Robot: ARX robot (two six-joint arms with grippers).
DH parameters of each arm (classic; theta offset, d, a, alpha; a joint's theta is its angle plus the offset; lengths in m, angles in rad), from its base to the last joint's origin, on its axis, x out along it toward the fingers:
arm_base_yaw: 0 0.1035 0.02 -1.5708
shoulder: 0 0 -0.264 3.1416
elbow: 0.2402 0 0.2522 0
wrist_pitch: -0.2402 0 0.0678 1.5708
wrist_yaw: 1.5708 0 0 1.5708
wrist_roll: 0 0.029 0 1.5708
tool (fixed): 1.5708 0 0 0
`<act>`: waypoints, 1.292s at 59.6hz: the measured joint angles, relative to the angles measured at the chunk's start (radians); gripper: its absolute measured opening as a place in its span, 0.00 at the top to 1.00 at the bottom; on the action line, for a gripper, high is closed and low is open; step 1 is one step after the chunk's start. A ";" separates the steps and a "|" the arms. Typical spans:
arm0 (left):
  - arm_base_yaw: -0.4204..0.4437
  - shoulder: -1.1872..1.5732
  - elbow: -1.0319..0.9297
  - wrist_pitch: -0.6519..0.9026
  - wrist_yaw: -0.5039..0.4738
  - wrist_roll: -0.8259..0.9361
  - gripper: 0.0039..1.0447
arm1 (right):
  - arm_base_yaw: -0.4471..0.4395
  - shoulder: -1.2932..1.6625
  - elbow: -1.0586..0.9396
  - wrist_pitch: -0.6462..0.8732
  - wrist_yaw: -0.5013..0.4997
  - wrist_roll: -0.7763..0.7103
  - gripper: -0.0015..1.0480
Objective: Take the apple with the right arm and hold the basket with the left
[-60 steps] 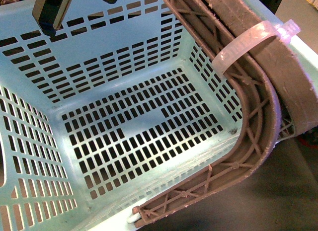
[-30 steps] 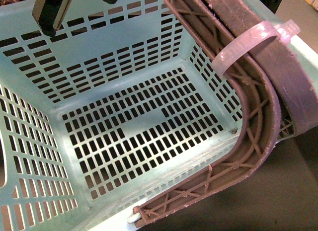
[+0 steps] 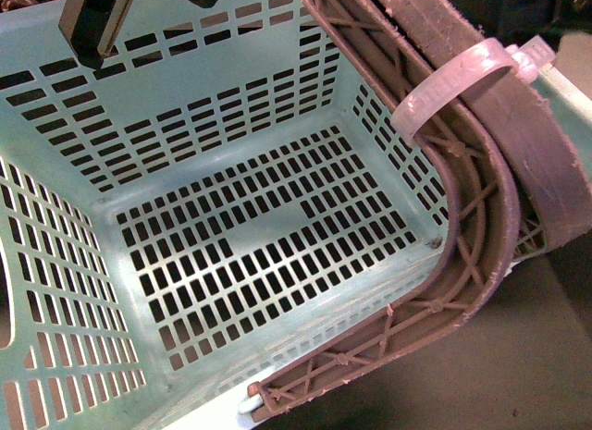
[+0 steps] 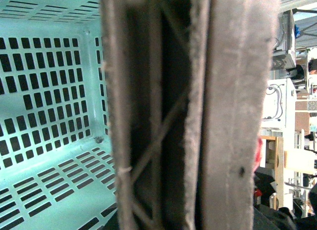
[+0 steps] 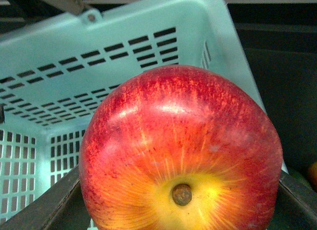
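The mint-green basket (image 3: 231,106) fills the front view, its slotted floor bare. Its grey-brown ribbed handle (image 3: 481,227) swings up on the right, with a white zip tie (image 3: 453,79) around it. My left gripper (image 4: 190,222) is shut on the handle (image 4: 233,116), which hides the fingers in the left wrist view. My right gripper (image 5: 181,210) is shut on the red apple (image 5: 181,141), with its yellow stem patch facing the camera, held just outside the basket's rim (image 5: 148,17). A dark gripper finger (image 3: 92,23) shows at the basket's far left corner; I cannot tell which arm's.
A dark tabletop (image 3: 527,374) lies below the basket at the right. A sliver of red-orange fruit (image 5: 312,173) shows at the edge of the right wrist view. Shelves and white equipment (image 4: 277,106) stand in the room behind the handle.
The handle and its zip tie have shifted slightly left in the front view. The basket and the dark finger have barely moved.
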 joint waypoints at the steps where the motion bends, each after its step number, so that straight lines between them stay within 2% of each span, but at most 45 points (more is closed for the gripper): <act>1: 0.000 0.000 0.000 0.000 0.000 0.000 0.86 | 0.007 0.007 -0.002 0.000 0.007 0.001 0.24; 5: 0.000 0.000 0.000 0.000 0.000 0.001 0.86 | 0.017 0.019 -0.008 0.000 0.019 0.004 0.23; 12: 0.000 0.000 0.000 0.000 0.003 0.000 0.86 | 0.019 0.021 -0.022 0.000 0.037 0.019 0.07; 24: 0.000 0.005 0.000 0.000 0.006 0.006 0.86 | -0.041 -0.062 -0.023 -0.049 0.062 -0.005 0.08; 33: 0.000 0.006 0.000 0.000 -0.006 0.001 0.86 | -0.132 -0.188 -0.027 -0.123 0.079 -0.037 0.08; 40: 0.002 0.006 0.000 0.000 -0.015 0.009 0.86 | -0.232 -0.348 -0.063 -0.193 0.149 -0.089 0.08; 50: -0.004 0.006 0.000 0.000 0.012 -0.001 0.86 | -0.241 -0.362 -0.077 -0.179 0.153 -0.113 0.09; 52: -0.004 0.006 0.000 0.000 0.010 -0.002 0.86 | -0.241 -0.369 -0.128 -0.043 0.189 -0.114 0.15; 56: -0.002 0.006 0.000 0.000 -0.005 0.003 0.86 | -0.253 -0.404 -0.261 0.235 0.191 -0.115 0.30; 59: 0.000 0.006 0.000 0.000 -0.010 0.005 0.86 | -0.266 -0.437 -0.321 0.317 0.179 -0.115 0.41; 70: 0.000 0.006 0.000 0.000 0.000 0.004 0.86 | -0.306 -0.544 -0.450 0.337 0.142 -0.115 0.78; 73: 0.000 0.006 0.000 0.000 0.000 0.003 0.86 | -0.352 -0.578 -0.477 0.335 0.074 -0.116 0.89; 76: 0.000 0.006 0.000 0.000 -0.001 0.004 0.86 | -0.378 -0.608 -0.498 0.328 0.069 -0.117 0.98; 77: 0.000 0.006 0.000 0.000 -0.001 0.004 0.86 | -0.385 -0.623 -0.509 0.324 0.069 -0.116 0.98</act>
